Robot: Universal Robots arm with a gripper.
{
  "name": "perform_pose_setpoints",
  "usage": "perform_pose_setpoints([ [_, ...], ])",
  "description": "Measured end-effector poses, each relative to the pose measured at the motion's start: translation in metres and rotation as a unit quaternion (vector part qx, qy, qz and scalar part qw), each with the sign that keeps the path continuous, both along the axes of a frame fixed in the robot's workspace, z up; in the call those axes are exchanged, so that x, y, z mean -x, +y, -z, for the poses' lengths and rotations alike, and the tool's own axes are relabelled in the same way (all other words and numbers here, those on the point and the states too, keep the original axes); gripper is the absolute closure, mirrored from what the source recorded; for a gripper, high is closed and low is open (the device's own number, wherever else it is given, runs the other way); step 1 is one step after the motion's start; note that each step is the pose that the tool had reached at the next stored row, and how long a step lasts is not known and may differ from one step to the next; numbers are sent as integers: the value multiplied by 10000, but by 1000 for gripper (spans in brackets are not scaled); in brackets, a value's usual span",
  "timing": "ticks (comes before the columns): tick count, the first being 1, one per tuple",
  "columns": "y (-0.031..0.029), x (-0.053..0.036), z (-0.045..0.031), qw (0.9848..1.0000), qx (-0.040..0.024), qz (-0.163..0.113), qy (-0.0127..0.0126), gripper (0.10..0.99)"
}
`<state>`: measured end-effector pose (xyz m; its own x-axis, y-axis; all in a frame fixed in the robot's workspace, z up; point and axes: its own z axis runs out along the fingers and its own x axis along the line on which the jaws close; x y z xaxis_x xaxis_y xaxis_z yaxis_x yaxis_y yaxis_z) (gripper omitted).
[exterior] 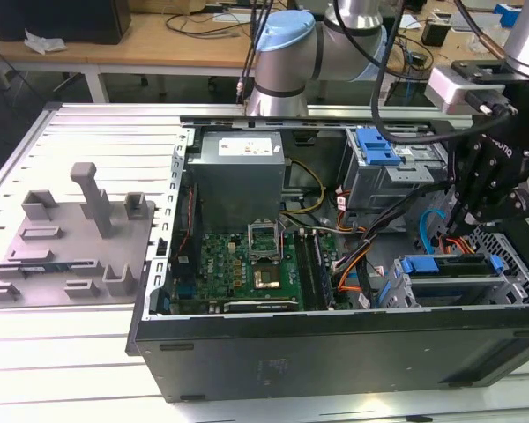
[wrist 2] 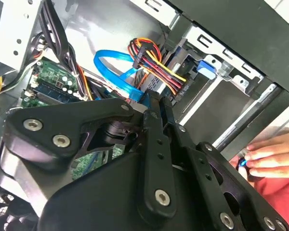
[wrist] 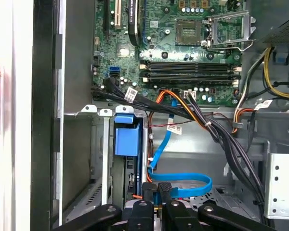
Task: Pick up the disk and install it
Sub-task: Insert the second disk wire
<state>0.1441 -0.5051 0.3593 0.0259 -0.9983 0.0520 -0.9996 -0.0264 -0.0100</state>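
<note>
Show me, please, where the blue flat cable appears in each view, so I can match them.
Exterior view: the blue flat cable arcs inside the case, toward the exterior view's right of the motherboard.
Second wrist view: it loops beside the red-yellow wire bundle.
First wrist view: it curves beside the blue plastic tab.
Shared landmark: the green motherboard.

Arm reaching down, gripper closed.
I see my arm [exterior: 286, 53] bending over to the exterior view's right, wrist at about 3 o'clock, gripper [wrist: 158, 191] pointing down, fingers [wrist 2: 160, 126] pressed together. A person's hand [wrist 2: 269, 156] rests nearby.
</note>
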Motion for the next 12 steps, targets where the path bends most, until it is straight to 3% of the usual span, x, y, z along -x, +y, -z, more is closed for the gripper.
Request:
perform_pose_setpoints([
  [2,-69,0,0,10000,-87,0,0,925],
  [6,-181,0,0,9999,-149,1,0,925],
  [12,-200,0,0,9999,-160,1,0,925],
])
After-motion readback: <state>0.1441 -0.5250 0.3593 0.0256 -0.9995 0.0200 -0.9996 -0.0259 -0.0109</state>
